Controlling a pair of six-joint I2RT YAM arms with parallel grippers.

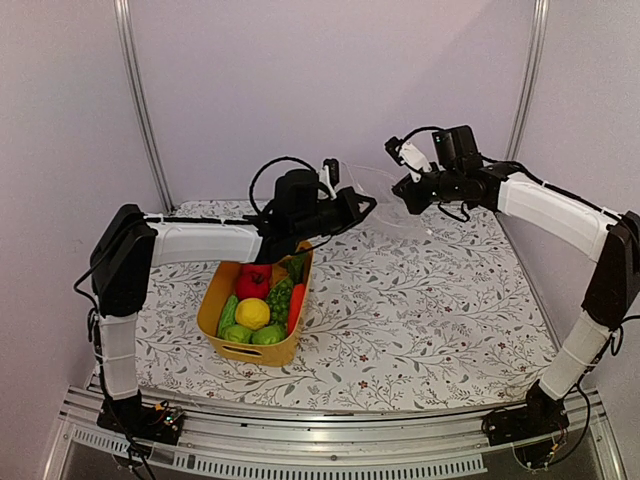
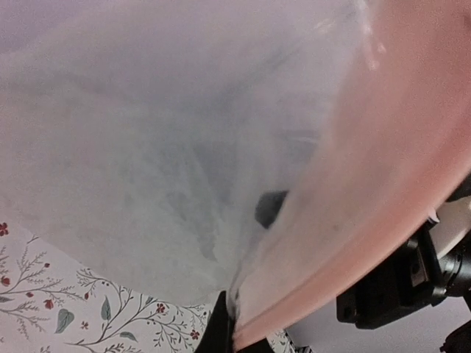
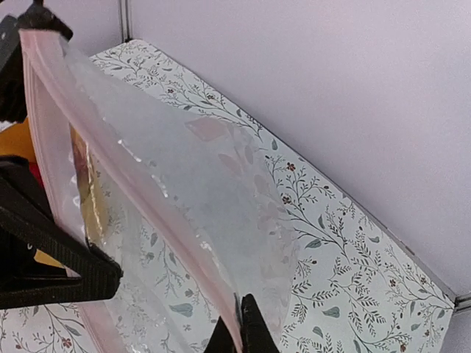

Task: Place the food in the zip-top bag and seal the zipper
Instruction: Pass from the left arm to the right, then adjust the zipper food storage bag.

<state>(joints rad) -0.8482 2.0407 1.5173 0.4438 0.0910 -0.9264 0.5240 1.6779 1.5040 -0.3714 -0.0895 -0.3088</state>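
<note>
Step in hand looks like bag prep: bag held up between both arms, nothing loaded yet.

Left to right in the top view: basket (image 1: 255,318) sits on the table (image 1: 430,300) near the left arm, all the food (image 1: 262,305) inside it: red, yellow, green and orange pieces. None is in the bag.

Left gripper (image 1: 340,205) is raised just above the basket's far end, fingers pressed together on one lip of the bag's (image 1: 385,205) mouth. Its wrist view shows the film and pink zipper (image 2: 383,220) right against the lens, pinch point at the bottom edge.

Bag hangs in the air between the grippers, over the table's far middle, hard to see from above.

Right gripper (image 1: 412,190) pinches the opposite lip; its wrist view shows fingertips closed on the zipper (image 3: 147,213) strip at the bottom of frame, strip running up past the left gripper (image 3: 37,22).

Mouth is open, its two lips pulled apart.

Next call, my read: bag has to go down with the mouth spread beside the basket, freeing one gripper to pick food. Releasing one lip risks the film collapsing.
</note>
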